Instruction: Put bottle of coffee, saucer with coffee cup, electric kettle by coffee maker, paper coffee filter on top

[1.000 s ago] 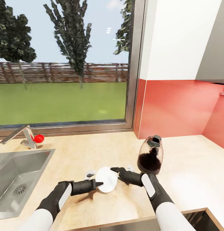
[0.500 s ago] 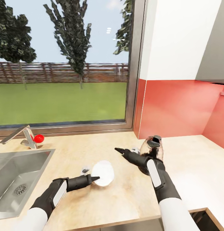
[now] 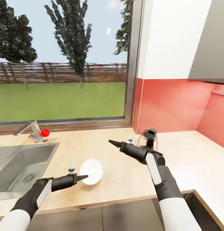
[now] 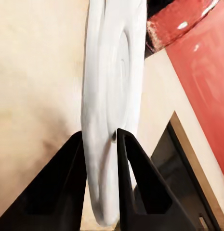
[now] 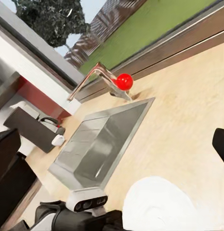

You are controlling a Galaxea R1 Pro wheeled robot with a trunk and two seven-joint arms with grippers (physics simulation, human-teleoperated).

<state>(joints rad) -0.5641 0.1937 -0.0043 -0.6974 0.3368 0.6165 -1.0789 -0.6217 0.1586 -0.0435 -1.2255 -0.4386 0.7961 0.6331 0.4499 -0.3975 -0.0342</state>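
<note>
Over on the left of the kitchen countertop [image 3: 102,146]: steel sink [image 3: 25,163] sitting sunk into the wood, tap [image 3: 30,128] with a red knob [image 3: 45,132] standing behind it by the window [image 3: 65,61]. Moving right, left gripper [image 3: 79,173] hovering over the counter, pinching the saucer [image 3: 91,171] by its rim and holding it up on edge, tilted, not lying flat. Showing up clearly in the left wrist view too: fingers [image 4: 125,163] clamping tight on either side of the white saucer [image 4: 112,96]. Further right, right gripper [image 3: 120,144] reaching out above the counter, carrying nothing as far as visible; fingertips mostly cropped out of the right wrist view, so honestly can't tell whether wide or narrow. Just behind that arm, electric kettle [image 3: 147,139] standing upright on the counter by the red backsplash [image 3: 176,106], partly blocked by the wrist. Looking back from the right wrist: sink [image 5: 102,144], red knob [image 5: 124,81], edge of the saucer [image 5: 160,204].
</note>
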